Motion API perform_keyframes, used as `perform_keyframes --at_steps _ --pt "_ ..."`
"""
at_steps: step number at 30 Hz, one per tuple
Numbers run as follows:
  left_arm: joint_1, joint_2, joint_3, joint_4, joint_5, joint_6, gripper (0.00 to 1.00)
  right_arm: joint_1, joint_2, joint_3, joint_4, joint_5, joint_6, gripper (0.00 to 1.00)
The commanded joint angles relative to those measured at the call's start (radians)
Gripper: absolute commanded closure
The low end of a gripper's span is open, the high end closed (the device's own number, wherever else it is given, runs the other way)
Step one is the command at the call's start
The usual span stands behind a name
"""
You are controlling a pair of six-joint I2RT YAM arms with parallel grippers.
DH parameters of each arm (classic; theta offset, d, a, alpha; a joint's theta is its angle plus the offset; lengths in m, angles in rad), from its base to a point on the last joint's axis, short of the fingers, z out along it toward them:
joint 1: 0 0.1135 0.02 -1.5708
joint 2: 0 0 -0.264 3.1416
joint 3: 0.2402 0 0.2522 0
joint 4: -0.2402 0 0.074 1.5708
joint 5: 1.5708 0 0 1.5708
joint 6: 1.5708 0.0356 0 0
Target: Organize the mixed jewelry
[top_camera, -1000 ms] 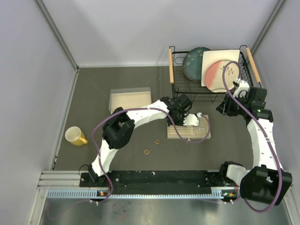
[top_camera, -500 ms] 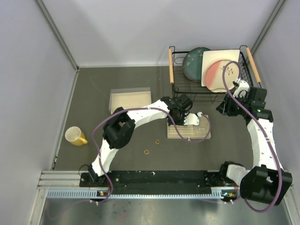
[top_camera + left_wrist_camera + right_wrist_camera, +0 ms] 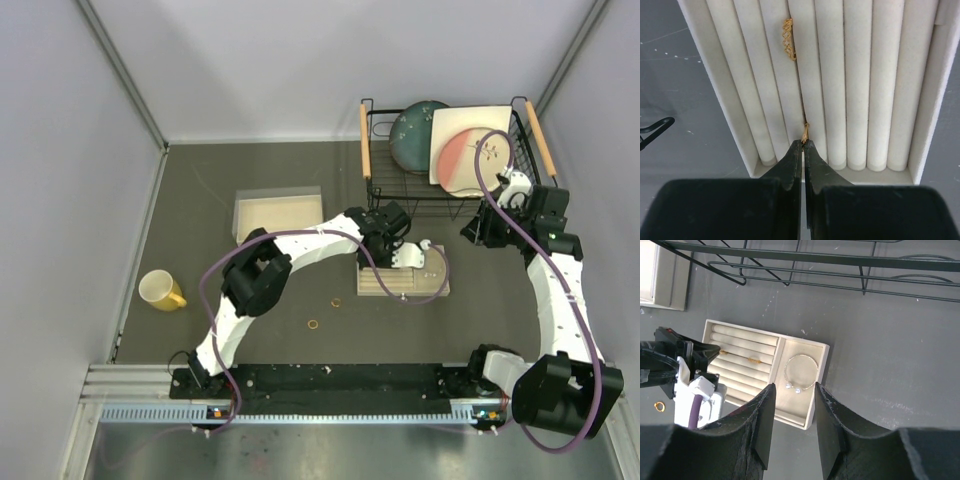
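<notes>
My left gripper (image 3: 804, 143) is shut on a small gold ring (image 3: 805, 131), pinched at the fingertips and set into a groove between the rolls of the beige jewelry tray (image 3: 704, 60). A second gold ring (image 3: 788, 39) sits farther along the same groove. The silver bracelet (image 3: 801, 372) lies in the tray's (image 3: 823, 369) open compartment. Two loose gold rings (image 3: 336, 302) (image 3: 314, 324) rest on the table in front of the tray (image 3: 422, 290). My right gripper (image 3: 794, 386) hangs open and empty high above the tray's right end, near the rack (image 3: 480, 228).
A black wire dish rack (image 3: 445, 195) holding plates stands behind the tray. A shallow white box (image 3: 277, 214) lies at the left of the tray, and a yellow cup (image 3: 160, 290) stands by the left wall. A purple cable (image 3: 430, 298) droops over the tray.
</notes>
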Motion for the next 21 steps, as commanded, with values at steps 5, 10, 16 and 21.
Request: perform_keyframes --at_steps 5,10,16,21 --pt "-0.005 0.038 0.028 0.0 -0.007 -0.028 1.0 -0.012 -0.011 -0.007 0.033 -0.019 -0.012 0.63" --pt "-0.019 0.061 0.019 0.002 -0.015 -0.037 1.0 -0.012 -0.013 -0.007 0.033 -0.019 -0.011 0.63" --pt "-0.032 0.073 0.022 0.0 -0.027 -0.048 1.0 -0.012 -0.017 -0.009 0.033 -0.019 -0.007 0.63" --pt "-0.034 0.057 0.021 -0.01 -0.049 -0.053 0.92 -0.012 -0.036 -0.009 0.031 -0.013 -0.006 0.63"
